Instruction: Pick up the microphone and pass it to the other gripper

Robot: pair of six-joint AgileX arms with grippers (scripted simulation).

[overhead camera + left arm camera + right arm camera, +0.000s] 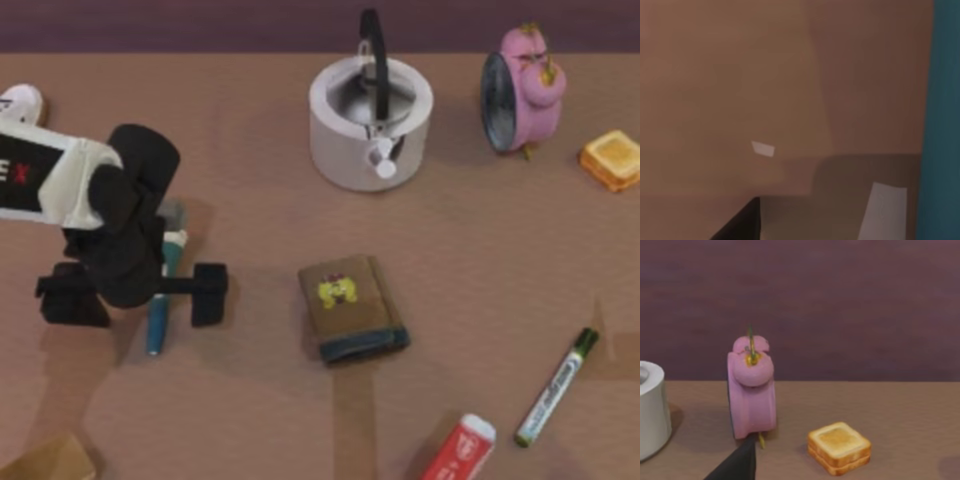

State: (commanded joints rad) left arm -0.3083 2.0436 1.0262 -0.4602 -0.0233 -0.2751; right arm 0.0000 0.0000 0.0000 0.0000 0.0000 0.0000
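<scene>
Microphone (161, 305) lies flat on the worktop (450, 260) near its left side, teal handle toward the near edge, head hidden under the left arm. The left pincer (140, 290) hangs right over it, fingers spread wide, one on each side of the handle and not yet gripping. The risks I judge: closing on the tapering handle could squeeze it out sideways, or a low descent could press a finger (208, 293) into the worktop. The right pincer (737, 462) is parked off the top view, facing the pink clock (751, 395) and toast (839, 447); I cannot tell its opening.
</scene>
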